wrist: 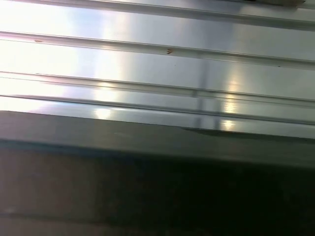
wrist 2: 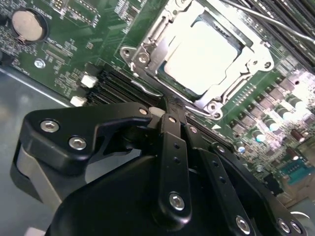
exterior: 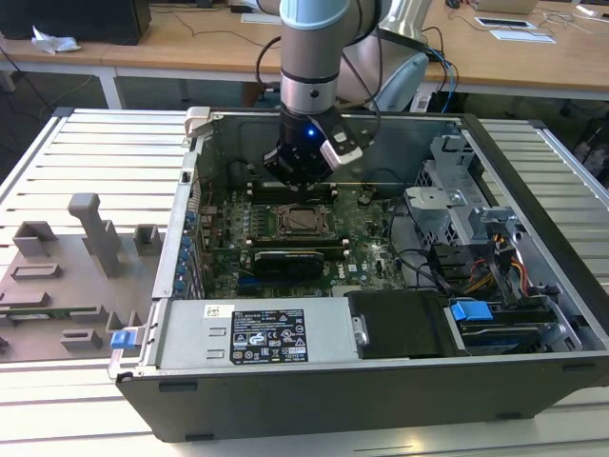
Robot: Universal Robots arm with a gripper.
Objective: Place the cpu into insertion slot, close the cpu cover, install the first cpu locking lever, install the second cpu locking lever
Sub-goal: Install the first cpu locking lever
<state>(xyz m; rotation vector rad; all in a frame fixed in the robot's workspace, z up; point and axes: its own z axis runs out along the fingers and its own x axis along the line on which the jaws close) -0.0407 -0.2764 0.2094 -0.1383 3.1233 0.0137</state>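
- Cpu [wrist 2: 204, 56], small flat square chip with a dull silver metal top, seated in the insertion slot [wrist 2: 147, 49], the square black socket with a metal rim, on the green motherboard [wrist 2: 64, 54]; glaring bright in the second wrist view.
- Lying flat around the chip: the cpu cover [wrist 2: 248, 54], a thin silver-grey metal frame plate with a large square window, chip top showing through that window.
- Same socket seen in the exterior view [exterior: 303, 221], mid-board inside the open dark-grey computer case [exterior: 314, 390], silver square at its centre.
- Hanging just above the board, at the far side of the socket in the exterior view: the black gripper [exterior: 297, 173] on the silver-and-blue arm [exterior: 309, 57].
- In the second wrist view, gripper [wrist 2: 167, 114] close up, black linkage fingers [wrist 2: 172, 147] drawn together, tips meeting right at the socket's rim; clenched, and cannot tell whether anything thin is pinched between them.
- Thin steel rod, a locking lever [wrist 2: 275, 22], running along the far edge of the socket frame.
- Round silver coin battery [wrist 2: 25, 24] off in a corner of the board, well apart from the socket.
- Beside the case on the exterior view's left, grey plastic fixture blocks [exterior: 86, 248] on the slatted metal table [exterior: 86, 152].
- First wrist view: pale ribbed metal slats [wrist: 157, 59] over a dark band.
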